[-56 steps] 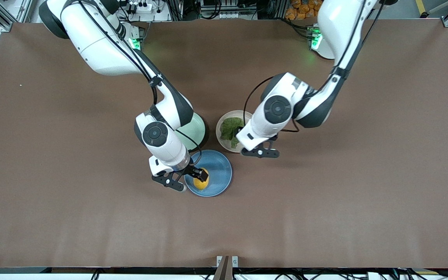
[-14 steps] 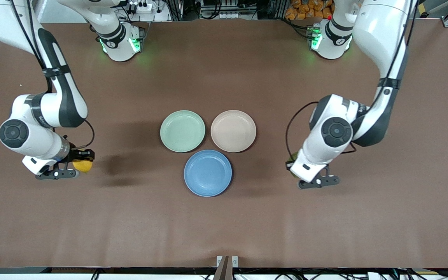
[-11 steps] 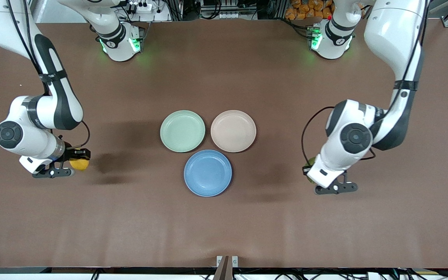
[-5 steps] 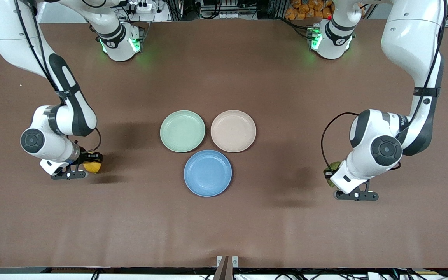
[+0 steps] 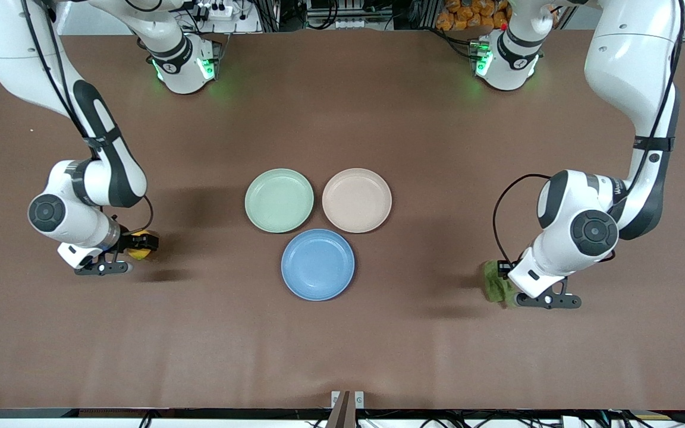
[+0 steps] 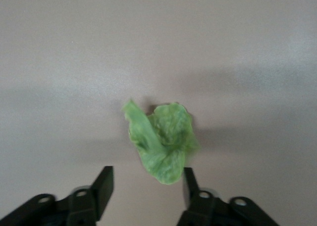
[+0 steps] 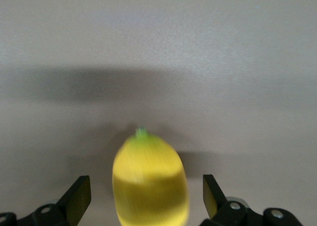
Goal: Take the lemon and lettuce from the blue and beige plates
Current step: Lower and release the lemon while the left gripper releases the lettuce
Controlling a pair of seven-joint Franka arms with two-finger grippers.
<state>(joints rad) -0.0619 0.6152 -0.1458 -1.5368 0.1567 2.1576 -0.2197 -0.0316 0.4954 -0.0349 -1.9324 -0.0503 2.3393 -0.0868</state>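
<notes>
Both arms have swung away from the blue plate (image 5: 317,264), fingers spread, so the freed lemon (image 7: 150,181) may roll off the counter (image 5: 342,345) while the lettuce (image 6: 161,143) stays.

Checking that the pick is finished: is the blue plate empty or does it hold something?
Empty. The blue plate shows only its bare surface; the lemon is out at the right end effector.

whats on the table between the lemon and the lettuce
In the front view, three plates: the green plate, beige plate and blue plate, between the lemon and lettuce.

High front camera faces both arms across the table (image 5: 342,356) — wrist cameras look down, close.
</notes>
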